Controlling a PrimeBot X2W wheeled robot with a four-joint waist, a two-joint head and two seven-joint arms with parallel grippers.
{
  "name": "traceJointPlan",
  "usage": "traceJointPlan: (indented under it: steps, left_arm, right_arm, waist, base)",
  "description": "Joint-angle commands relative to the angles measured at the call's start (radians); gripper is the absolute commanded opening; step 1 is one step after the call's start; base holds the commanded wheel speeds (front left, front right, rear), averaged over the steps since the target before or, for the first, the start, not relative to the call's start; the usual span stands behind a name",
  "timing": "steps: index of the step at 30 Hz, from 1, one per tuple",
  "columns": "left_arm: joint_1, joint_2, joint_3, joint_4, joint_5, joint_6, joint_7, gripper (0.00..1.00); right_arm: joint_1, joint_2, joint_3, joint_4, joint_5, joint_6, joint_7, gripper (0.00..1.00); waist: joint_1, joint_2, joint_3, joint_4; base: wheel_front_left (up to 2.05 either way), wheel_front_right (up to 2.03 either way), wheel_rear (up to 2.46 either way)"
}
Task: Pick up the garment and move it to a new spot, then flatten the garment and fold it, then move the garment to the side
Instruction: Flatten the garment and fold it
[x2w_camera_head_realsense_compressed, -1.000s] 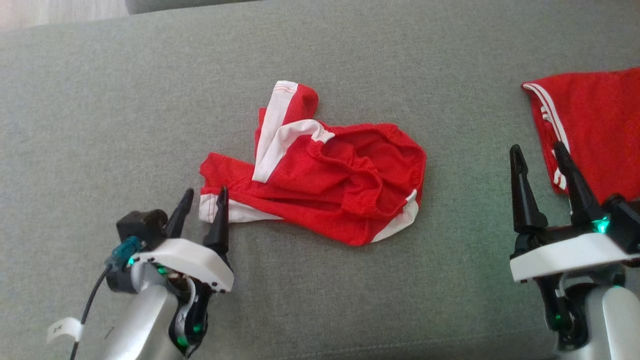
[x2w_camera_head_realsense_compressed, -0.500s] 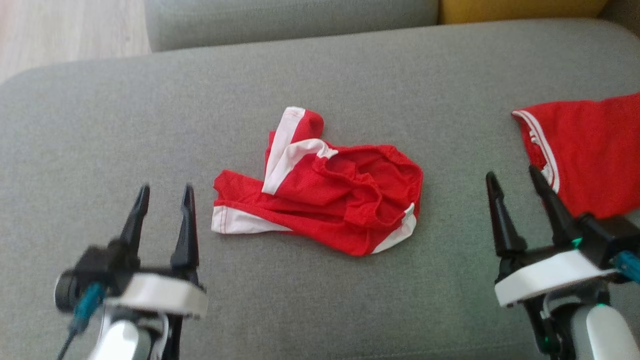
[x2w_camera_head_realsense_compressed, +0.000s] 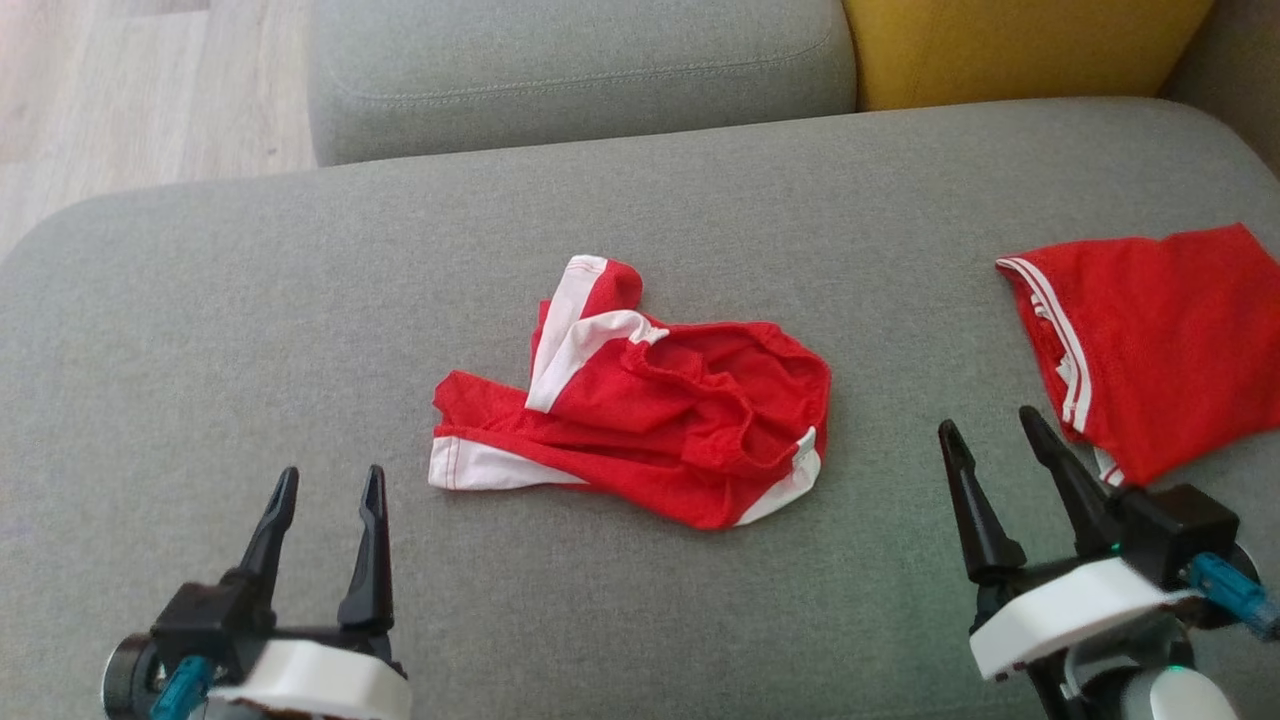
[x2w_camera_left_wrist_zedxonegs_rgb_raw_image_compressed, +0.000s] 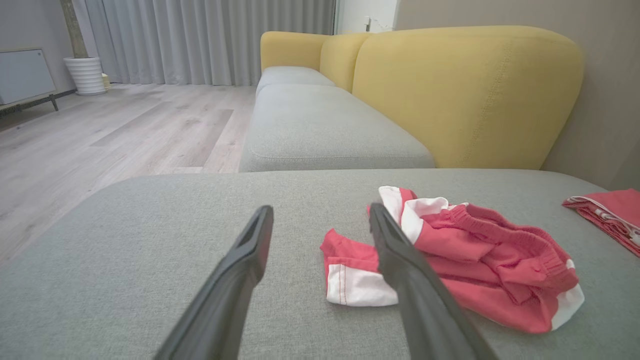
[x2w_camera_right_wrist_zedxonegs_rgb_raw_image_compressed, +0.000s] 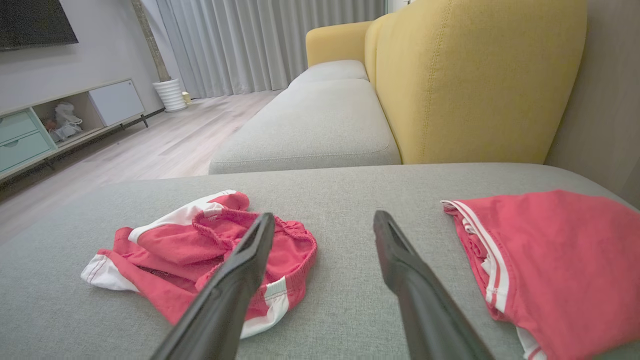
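- Plainly, the crumpled red shorts (x2w_camera_head_realsense_compressed: 640, 410) lie bunched in the middle of the grey sofa seat (x2w_camera_head_realsense_compressed: 250, 300), with nothing gripping them.
- Their long axis runs side to side across the seat. The white-hemmed leg end points toward the left hand (x2w_camera_head_realsense_compressed: 332, 470), the gathered waistband toward the right hand (x2w_camera_head_realsense_compressed: 988, 420).
- Both hands hover over the near part of the seat, fingers spread wide and empty.
- The left hand is the nearer one: the white hem sits just ahead and to the inside of its fingertips. The right hand stands farther off, closer to a second red garment (x2w_camera_head_realsense_compressed: 1150, 340).
- I'd judge the pickup falls to the left hand, reaching forward and inward to that hem.
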Motion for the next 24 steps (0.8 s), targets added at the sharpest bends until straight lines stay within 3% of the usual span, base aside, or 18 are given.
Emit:
traceJointPlan:
  steps: [1, 14, 24]
  left_arm:
    - [-0.031, 0.022, 0.044, -0.039, 0.004, 0.007, 0.002, 1.0]
    - [-0.035, 0.03, 0.037, -0.049, 0.006, 0.018, 0.024, 1.0]
    - [-0.089, 0.024, 0.023, -0.006, -0.003, -0.007, 0.017, 1.0]
  right_arm:
    - [-0.024, -0.005, 0.023, -0.038, -0.001, 0.007, 0.001, 1.0]
    - [-0.028, 0.0, 0.021, -0.042, 0.003, 0.007, 0.0, 1.0]
    - [-0.042, 0.003, 0.016, -0.046, 0.009, 0.007, -0.002, 1.0]
  waist:
    - [0.0001, 0.0, -0.001, 0.0]
    - [0.0001, 0.0, 0.002, 0.006]
    - [0.0001, 0.0, 0.027, 0.009]
  base:
    - [0.0, 0.0, 0.0]
    - [0.0, 0.0, 0.0]
    - [0.0, 0.0, 0.0]
